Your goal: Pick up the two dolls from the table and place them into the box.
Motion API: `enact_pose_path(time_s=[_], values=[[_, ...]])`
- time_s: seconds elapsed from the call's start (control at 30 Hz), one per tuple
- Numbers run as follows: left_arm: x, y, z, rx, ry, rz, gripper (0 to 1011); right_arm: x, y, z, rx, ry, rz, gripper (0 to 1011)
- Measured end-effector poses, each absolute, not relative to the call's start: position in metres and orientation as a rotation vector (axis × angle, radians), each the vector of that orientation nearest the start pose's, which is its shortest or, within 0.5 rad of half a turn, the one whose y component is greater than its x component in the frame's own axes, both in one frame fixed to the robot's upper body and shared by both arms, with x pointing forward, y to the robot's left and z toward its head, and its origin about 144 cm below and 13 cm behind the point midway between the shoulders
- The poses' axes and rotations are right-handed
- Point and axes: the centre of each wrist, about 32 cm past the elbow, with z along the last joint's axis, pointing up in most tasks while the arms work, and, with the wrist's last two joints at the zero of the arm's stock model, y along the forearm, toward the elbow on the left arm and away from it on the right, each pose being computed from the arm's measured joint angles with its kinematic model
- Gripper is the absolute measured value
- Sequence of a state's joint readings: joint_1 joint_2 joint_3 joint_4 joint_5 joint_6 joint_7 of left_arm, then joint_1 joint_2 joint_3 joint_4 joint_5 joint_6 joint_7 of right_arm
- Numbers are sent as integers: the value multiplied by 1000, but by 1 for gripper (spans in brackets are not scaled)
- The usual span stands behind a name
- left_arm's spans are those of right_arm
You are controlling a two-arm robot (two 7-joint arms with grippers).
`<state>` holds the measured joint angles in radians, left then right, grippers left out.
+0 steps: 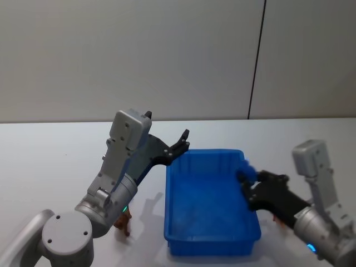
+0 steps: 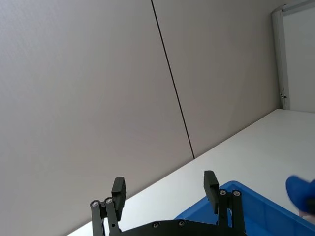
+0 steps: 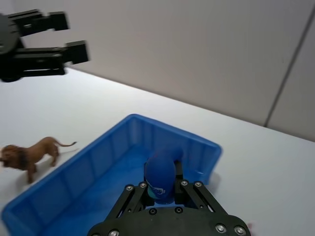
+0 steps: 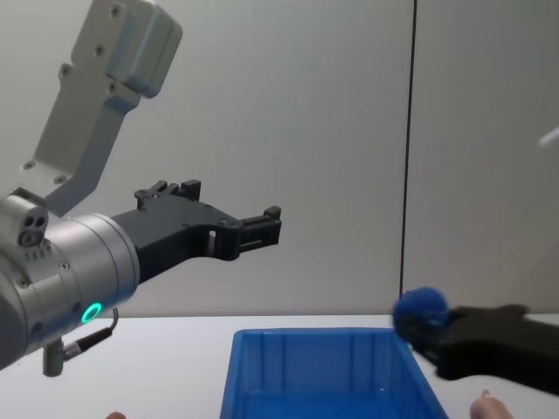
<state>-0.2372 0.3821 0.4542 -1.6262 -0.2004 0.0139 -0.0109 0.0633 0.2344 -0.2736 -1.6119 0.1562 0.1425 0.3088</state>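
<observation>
A tan-brown lion doll (image 1: 123,223) stands on the white table (image 1: 55,150) left of the blue box (image 1: 211,245), under my left arm; it also shows in the right wrist view as the doll (image 3: 29,155) beside the box (image 3: 98,162). My left gripper (image 1: 182,142) hangs open and empty, raised above the box's far left corner, its fingers (image 2: 211,183) wide apart. My right gripper (image 1: 248,179) is shut on a small blue rounded figure (image 3: 160,169) over the box's right rim. From the side, the blue figure (image 4: 419,312) sits just above the box (image 4: 323,367).
A small tan-pink thing (image 4: 485,407) lies on the table just right of the box, too little of it showing to identify. A plain grey wall with a dark seam (image 1: 256,61) stands behind the table. Open tabletop lies to the far left and far right.
</observation>
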Motion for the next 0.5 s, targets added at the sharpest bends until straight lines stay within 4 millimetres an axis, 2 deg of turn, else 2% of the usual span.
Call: enact_pose_path(time_s=[0.17,0.5], values=[[492,198,1204,61,-268,1124,1000,467,-193,1160,-157,35,-911,182],[492,198,1204,61,-268,1124,1000,469,-175,1154,-194,69,-832,480]])
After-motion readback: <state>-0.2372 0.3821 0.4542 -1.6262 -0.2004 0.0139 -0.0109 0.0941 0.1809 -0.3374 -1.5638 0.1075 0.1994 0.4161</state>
